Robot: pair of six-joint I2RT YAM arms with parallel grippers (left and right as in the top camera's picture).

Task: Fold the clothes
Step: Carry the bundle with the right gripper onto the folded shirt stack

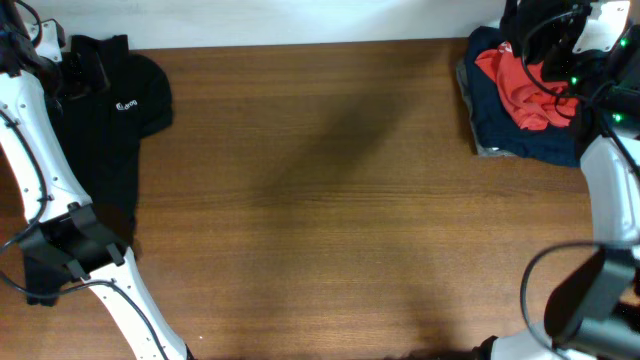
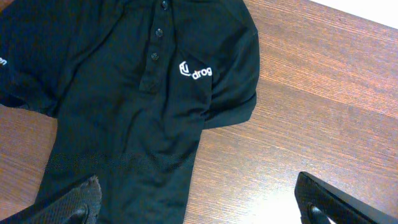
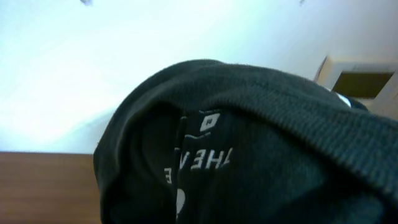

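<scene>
Seen from overhead, a wooden table (image 1: 330, 200) stretches between two white arms. At its far left corner, the left gripper (image 1: 88, 70) hovers over a black collared polo (image 1: 110, 130) spread flat. At the far right corner, the right gripper (image 1: 545, 45) hangs above a pile of a red-orange garment (image 1: 520, 90) and a navy garment (image 1: 510, 135); whether its jaws are parted cannot be told here. From the left wrist, the left gripper (image 2: 202, 205) stands wide open and empty, its fingertips (image 2: 84, 199) at the frame's bottom corners, above the polo's upper body, buttons and white chest logo (image 2: 194, 71). From the right wrist, the black T-shirt (image 3: 249, 143) bulges up close to the lens, white lettering showing inside its folds. It is raised above the table edge against a pale wall and hides the fingers, so the grip cannot be judged.
</scene>
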